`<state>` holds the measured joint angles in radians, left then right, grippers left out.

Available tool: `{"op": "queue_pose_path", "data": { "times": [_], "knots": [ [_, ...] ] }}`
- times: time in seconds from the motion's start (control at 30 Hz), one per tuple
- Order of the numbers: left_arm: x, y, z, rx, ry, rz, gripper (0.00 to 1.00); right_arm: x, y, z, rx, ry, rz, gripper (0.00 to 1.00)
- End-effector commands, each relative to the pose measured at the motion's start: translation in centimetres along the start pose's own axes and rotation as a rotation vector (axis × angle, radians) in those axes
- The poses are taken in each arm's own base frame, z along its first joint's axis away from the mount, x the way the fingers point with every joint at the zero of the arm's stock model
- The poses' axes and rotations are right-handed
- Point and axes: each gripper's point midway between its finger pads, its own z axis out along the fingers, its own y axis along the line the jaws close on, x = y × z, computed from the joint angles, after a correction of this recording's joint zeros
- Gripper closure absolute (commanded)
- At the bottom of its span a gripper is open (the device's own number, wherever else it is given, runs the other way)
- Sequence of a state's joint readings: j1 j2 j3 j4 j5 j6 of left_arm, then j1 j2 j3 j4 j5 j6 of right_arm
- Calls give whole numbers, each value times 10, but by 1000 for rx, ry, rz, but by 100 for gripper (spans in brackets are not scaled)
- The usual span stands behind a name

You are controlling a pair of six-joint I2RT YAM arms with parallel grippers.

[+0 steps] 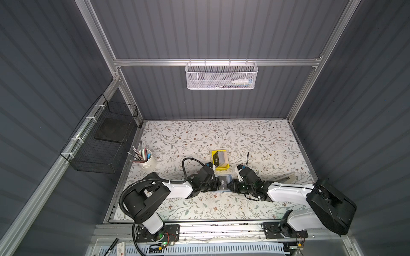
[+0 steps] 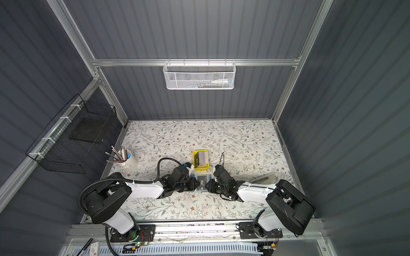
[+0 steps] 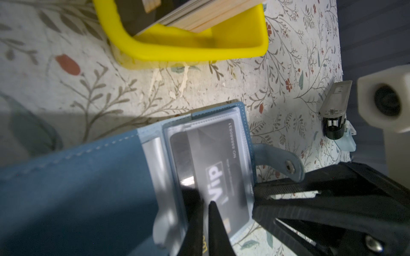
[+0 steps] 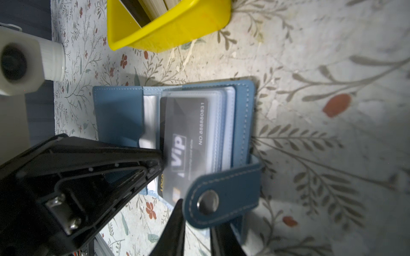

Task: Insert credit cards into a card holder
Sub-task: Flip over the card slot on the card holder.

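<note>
1. Left hand (image 3: 200, 199) is clenched, its tips at the left long edge of a black VIP credit card (image 3: 221, 164).
2. Right hand (image 3: 257, 199) sits at the strap-side edge of the blue card holder (image 4: 119, 115) with its fingers a little apart. Whether it nips the cover or only leans on it, I cannot tell.
3. The card looks mostly under the top clear sleeve (image 4: 224, 124), but its left long side, by the fold, is not fully in, so I'd call it not yet home.
4. The snap strap (image 4: 221, 195) curls up loose right by the right hand's fingers.
5. The holder lies open on the bench (image 1: 199, 137), near the front edge and about midway between the sides. It is just in front of the yellow tray (image 3: 199, 51) with the stacked cards (image 1: 220, 158).
6. The danger is a push with the holder unpinned. The whole booklet could skid toward the tray, or the sleeve could buckle and jam the card.
7. A pinch that also catches the plastic could drag the sleeve along or haul the card back out.
8. The strap could snag a finger and flip the cover.
</note>
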<state>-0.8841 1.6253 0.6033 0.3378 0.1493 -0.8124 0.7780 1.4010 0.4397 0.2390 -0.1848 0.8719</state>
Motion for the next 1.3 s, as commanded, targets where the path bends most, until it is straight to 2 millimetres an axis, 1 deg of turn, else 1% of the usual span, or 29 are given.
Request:
{"op": "queue_pose_path", "data": {
  "times": [0.0,0.2,0.3,0.4,0.53,0.83,1.07,1.27],
  "knots": [
    [12,9,-2,-30,32,-17,90,-7,9,1,-16,-13,-7,76],
    [7,2,-7,-17,21,-11,90,-7,7,2,2,-13,-4,75],
    [1,-3,-12,-19,9,7,89,-7,7,2,3,-10,-5,75],
    [-4,-8,-16,-21,6,27,87,-7,6,3,7,-8,-4,76],
    [-5,-11,-17,-20,9,34,83,-6,5,3,11,-6,-3,77],
    [-3,1,-14,-84,26,29,81,-7,2,1,28,-11,-5,78],
    [-2,1,-10,-85,37,25,73,-5,1,2,31,-4,-6,79],
    [0,-1,-6,-70,44,18,73,-5,0,3,31,-3,-6,80]
  ]
}}
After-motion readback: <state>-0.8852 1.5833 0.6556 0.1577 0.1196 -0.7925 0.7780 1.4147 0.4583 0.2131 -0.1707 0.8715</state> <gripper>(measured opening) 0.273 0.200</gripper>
